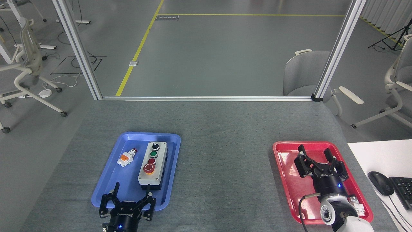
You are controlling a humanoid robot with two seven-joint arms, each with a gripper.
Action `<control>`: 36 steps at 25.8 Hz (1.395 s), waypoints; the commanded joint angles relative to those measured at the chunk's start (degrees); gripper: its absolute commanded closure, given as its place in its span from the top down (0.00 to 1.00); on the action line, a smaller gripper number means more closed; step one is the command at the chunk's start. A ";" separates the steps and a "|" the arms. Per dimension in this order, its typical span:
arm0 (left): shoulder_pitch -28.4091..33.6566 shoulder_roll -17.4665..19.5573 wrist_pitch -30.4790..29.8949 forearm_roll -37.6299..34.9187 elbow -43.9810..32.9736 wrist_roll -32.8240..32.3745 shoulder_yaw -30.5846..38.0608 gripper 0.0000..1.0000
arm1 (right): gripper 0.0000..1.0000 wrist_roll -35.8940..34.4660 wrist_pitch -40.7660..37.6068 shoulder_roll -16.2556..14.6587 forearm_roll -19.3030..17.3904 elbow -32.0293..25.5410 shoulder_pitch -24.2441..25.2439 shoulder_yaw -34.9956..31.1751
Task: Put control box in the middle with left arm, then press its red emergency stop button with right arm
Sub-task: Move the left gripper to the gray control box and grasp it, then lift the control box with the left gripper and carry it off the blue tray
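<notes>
Lying lengthwise in the single blue tray (106, 193) on the left of the grey desk (219, 154), the one control box (153, 164) carries four controls in a row: a black knob, a green button, a small red button, and nearest the robot the red emergency stop button (149, 168) on its yellow ring. One small white-and-orange push-button part (126, 158) lies just beside the box on its left, in the same tray. Two end effectors show. The left end effector (132, 189) hangs over the tray's near edge, fingers spread wide and empty, its right fingertip just short of the box's near end. The right end effector (315, 154) is over the one red tray (283, 167), well apart from the box, fingers likewise wide and empty. Only the tray's right rim lies between the box and the bare middle of the desk. Beyond the right edge, a mouse (380, 182) and keyboard (402, 190) sit on a white table (373, 154).
</notes>
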 commanded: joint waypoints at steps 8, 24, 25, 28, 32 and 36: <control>-3.30 -2.08 -2.70 5.54 4.38 -1.96 -1.44 0.99 | 0.99 0.00 -0.25 0.33 0.00 0.00 0.09 -0.03; -13.05 -1.29 -2.70 11.08 18.88 -4.07 -1.09 0.99 | 0.99 0.00 -0.25 0.41 -0.44 -0.35 0.09 0.05; -13.40 -1.29 -2.70 11.34 19.41 -3.98 -1.09 0.99 | 0.99 0.00 -0.25 0.41 -0.53 -0.35 0.09 0.05; -14.90 -1.29 -2.70 11.69 21.78 -3.80 -1.09 0.99 | 0.99 0.00 -0.25 0.24 -1.32 -0.26 0.09 0.05; -17.80 -1.29 -2.70 12.48 26.18 -3.54 -1.09 0.99 | 0.99 0.00 -0.16 0.24 -1.67 -0.26 0.09 0.05; -20.79 -1.38 -2.70 12.66 29.87 -3.54 -1.09 0.99 | 0.99 0.08 -0.07 -0.11 -1.67 -0.26 0.09 0.05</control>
